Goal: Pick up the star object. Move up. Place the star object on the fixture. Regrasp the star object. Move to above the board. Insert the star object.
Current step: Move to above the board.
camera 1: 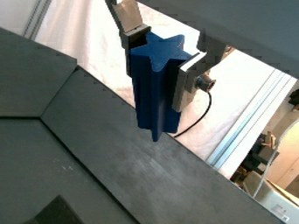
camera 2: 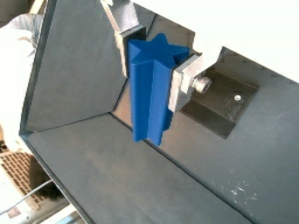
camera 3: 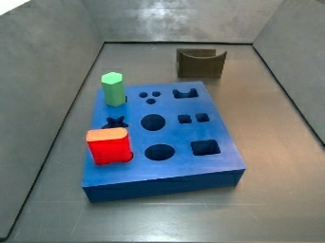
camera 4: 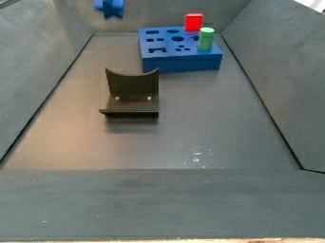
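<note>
the hand [camera 2: 149,74] is clamped on the star object [camera 2: 151,87], lifted high above the floor — the fixture [camera 4: 131,93] is empty, so placing, regrasping and insertion into the board [camera 3: 203,157] remain.

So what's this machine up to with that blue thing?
The arm's gripper is holding the star object, a long blue star-shaped peg, clamped between its silver fingers and lifted well off the floor. In a side view the peg shows only at the top edge, high above everything. Below, the fixture stands empty, and the board already carries a green hexagonal peg and a red block.
</note>
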